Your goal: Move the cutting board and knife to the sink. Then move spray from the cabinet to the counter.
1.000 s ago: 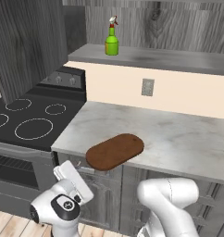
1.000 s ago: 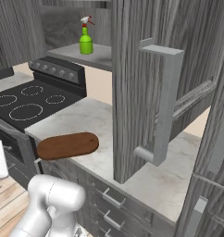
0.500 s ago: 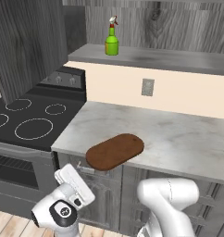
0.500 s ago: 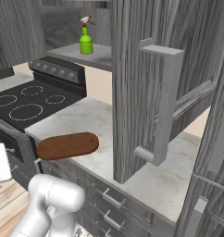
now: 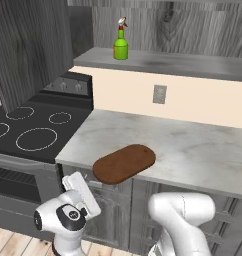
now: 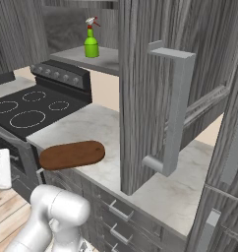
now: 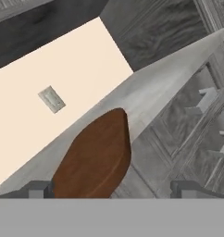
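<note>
The cutting board [image 5: 124,163] [image 6: 72,154] lies on the counter [image 5: 193,150], one rounded end overhanging the front edge. From above, the hand view shows its top [image 7: 97,157]. My gripper [image 7: 114,190] is open, in front of the counter, pointing forward at the board's overhanging end without touching it. In the left base view, my gripper [image 5: 79,187] sits just below and left of the board. The green spray [image 5: 121,46] [image 6: 91,44] stands upright on the cabinet shelf [image 5: 168,62]. The knife and the sink are out of view.
A black stovetop [image 5: 28,130] adjoins the counter's left. An open cabinet door [image 6: 145,98] with a long handle hangs out over the counter's right part. Grey drawer fronts [image 7: 202,106] with handles sit under the counter. A wall outlet [image 5: 159,94] is behind the board.
My hand has shifted slightly in front of the board's edge. The board and the spray have not moved, and the jaws stay wide.
</note>
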